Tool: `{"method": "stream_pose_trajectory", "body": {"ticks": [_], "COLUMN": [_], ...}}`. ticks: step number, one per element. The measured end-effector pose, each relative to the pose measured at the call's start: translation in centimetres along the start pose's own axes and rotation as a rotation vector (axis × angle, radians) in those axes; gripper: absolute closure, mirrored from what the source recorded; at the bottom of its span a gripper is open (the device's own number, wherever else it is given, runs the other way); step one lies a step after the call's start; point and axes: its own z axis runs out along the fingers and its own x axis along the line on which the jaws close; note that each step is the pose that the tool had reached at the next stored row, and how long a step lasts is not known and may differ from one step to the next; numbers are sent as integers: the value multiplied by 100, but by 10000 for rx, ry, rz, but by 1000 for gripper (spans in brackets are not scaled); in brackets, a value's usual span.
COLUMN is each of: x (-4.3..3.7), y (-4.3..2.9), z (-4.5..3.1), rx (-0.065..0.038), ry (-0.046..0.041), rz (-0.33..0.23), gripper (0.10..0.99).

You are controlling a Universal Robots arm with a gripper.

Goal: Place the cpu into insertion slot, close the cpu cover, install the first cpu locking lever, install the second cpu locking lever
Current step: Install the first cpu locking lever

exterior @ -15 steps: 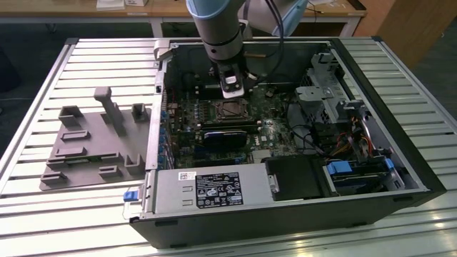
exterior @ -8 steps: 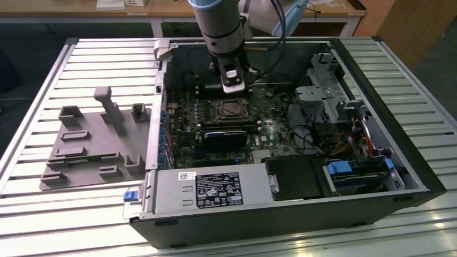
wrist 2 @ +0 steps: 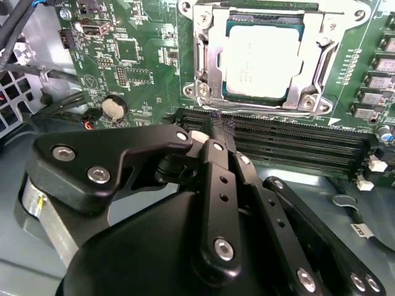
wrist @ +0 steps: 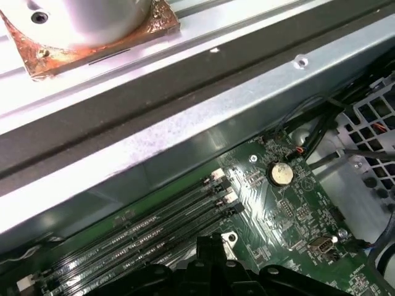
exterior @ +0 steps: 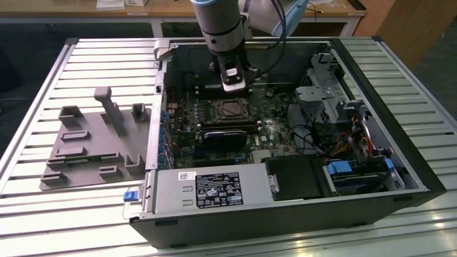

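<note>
Cpu (wrist 2: pixel 262 58) sits in insertion slot (wrist 2: pixel 210 61) under cpu cover (wrist 2: pixel 315 68).

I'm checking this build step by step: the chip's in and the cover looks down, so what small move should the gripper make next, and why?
Probably ease the gripper from over the memory slots toward the cover edge, for a lever. The cpu is seated with the cover down around it, and the shut gripper holds nothing.
</note>
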Motion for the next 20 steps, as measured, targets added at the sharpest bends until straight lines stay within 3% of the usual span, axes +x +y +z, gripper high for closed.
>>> {"method": "stream_pose_trajectory", "body": {"ticks": [2,3,6,7,9,11,15,20], "x": [-12,-21,-36,-46,-59,-74,-100,-145], "y": [8,14,22,28,35,43,2,-75], "z": [7,11,16,20,23,28,33,23], "rx": [283,533,963,1298,1594,1848,2033,2100], "ry": [101,173,198,172,176,275,526,639], "rz": [-11,-27,-80,-130,-173,-187,-161,-147], "gripper": [984,984,984,984,984,984,984,984]}}
